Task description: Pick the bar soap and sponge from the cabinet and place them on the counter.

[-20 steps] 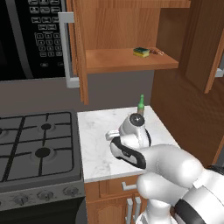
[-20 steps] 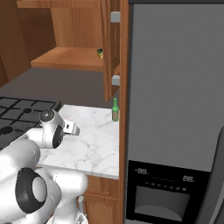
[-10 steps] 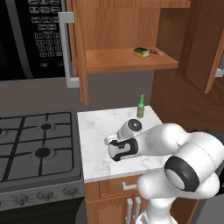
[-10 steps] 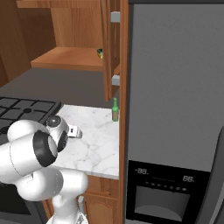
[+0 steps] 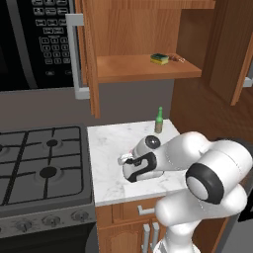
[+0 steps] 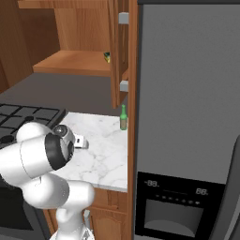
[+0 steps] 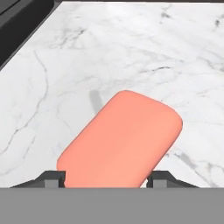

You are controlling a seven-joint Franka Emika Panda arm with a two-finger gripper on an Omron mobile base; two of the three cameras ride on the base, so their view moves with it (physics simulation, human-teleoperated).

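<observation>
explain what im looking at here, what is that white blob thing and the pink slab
The white blob is a robot arm in a simulated kitchen. Two pictures come from cameras behind it, left and right; the close-up comes from a camera on its hand. The pink slab is a bar soap, seen between the two jaws of the gripper, low over the marble counter. Whether it is gripped or just let go is unclear. A green bottle stands on the counter. A sponge lies on the open cabinet's shelf.
</observation>
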